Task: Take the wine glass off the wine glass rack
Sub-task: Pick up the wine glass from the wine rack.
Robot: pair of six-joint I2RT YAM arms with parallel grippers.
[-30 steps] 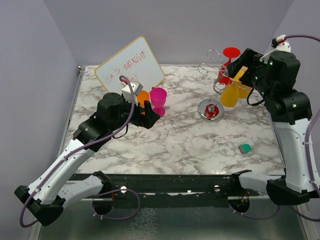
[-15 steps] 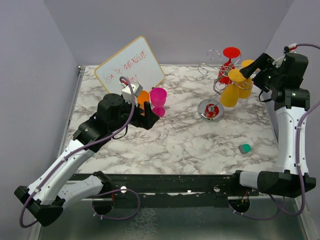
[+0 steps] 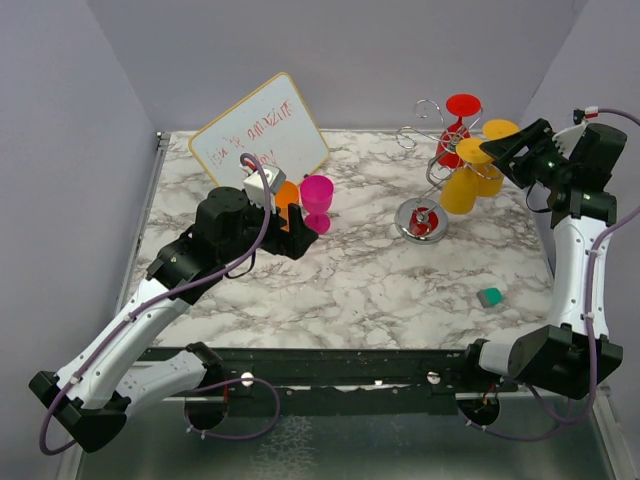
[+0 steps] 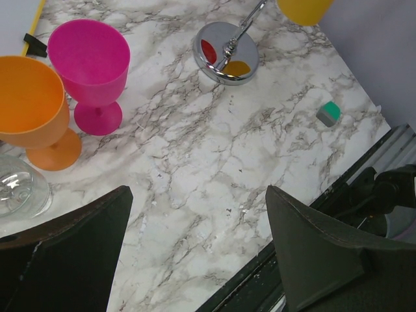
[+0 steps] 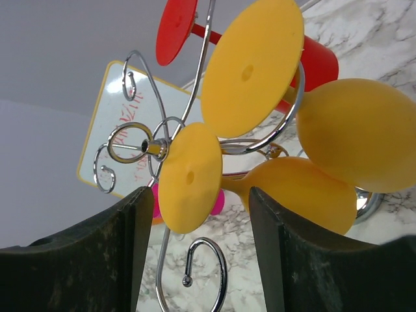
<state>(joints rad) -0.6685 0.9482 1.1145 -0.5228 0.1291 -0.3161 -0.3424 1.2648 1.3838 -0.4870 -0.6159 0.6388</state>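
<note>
Upper right, overhead view: we see yellow glasses [image 3: 459,192] and a red glass [image 3: 463,105] hanging on the rack [image 3: 420,219], right gripper [image 3: 494,150] closing around the base of a yellow glass, so lifting-off remains.

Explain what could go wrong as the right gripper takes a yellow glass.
The nearer yellow glass hangs close beside the second yellow glass and the red glass; the closing right gripper could bump them loose. Pulling against the curled wire might tip the wine glass rack on its thin post.

Left end effector [image 3: 300,218] and right end effector [image 3: 492,150] raised well above the table, both with jaws apart.
</note>
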